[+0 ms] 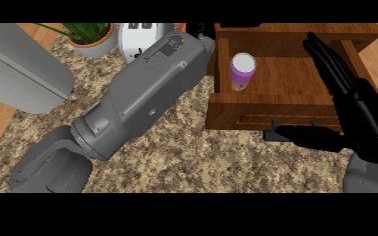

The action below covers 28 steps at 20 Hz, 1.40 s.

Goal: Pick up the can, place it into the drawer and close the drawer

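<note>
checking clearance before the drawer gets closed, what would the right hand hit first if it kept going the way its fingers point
Probably the drawer's back wall: the right hand points up-picture over the drawer's right side, well right of the can. Its height above the wood is unclear, so it may pass over.

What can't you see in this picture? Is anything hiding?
- Left hand: in the head view the top edge cuts off nearly all of it, so its fingers cannot be made out.
- Potted plant: its leaves are cut off by the top edge.
- White appliance: half behind the forearm, so what it is stays unclear.
- Can in the drawer: label too small to read.
</note>
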Each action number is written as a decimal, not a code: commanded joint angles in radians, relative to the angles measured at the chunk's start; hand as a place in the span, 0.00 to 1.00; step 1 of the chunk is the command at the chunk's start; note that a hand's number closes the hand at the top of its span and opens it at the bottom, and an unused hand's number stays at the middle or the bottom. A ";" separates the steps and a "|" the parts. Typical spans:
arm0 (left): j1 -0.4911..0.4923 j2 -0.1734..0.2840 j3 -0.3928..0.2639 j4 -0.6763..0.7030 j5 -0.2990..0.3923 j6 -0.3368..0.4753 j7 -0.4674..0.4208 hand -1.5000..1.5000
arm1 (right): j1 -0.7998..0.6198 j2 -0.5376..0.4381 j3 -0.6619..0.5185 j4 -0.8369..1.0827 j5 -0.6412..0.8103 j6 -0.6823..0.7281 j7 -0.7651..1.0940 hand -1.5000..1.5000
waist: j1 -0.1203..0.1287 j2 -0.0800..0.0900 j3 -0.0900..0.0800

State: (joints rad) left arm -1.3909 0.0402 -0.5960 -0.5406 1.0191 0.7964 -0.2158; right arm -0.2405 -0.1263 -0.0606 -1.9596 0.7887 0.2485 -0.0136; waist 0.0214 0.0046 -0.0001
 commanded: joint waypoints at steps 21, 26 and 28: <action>0.158 0.272 -0.025 -0.382 -0.119 0.077 0.246 0.00 | -0.408 -0.005 0.046 1.104 0.461 -0.600 -0.116 0.00 | 0.036 -0.003 0.001; 0.159 0.294 -0.013 -0.420 -0.147 0.094 0.272 0.00 | -0.493 0.009 0.014 1.256 0.486 -0.710 -0.112 0.00 | 0.028 0.001 0.002; 0.201 0.309 0.012 -0.390 -0.141 0.031 0.229 0.00 | -0.547 -0.024 -0.032 1.324 0.464 -0.752 -0.143 0.00 | 0.036 0.015 0.002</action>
State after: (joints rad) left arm -1.2196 0.3237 -0.6007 -0.9162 0.8831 0.8546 0.0156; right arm -0.7716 -0.1439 -0.0420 -0.7785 1.2643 -0.3882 -0.1311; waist 0.0542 -0.0072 -0.0148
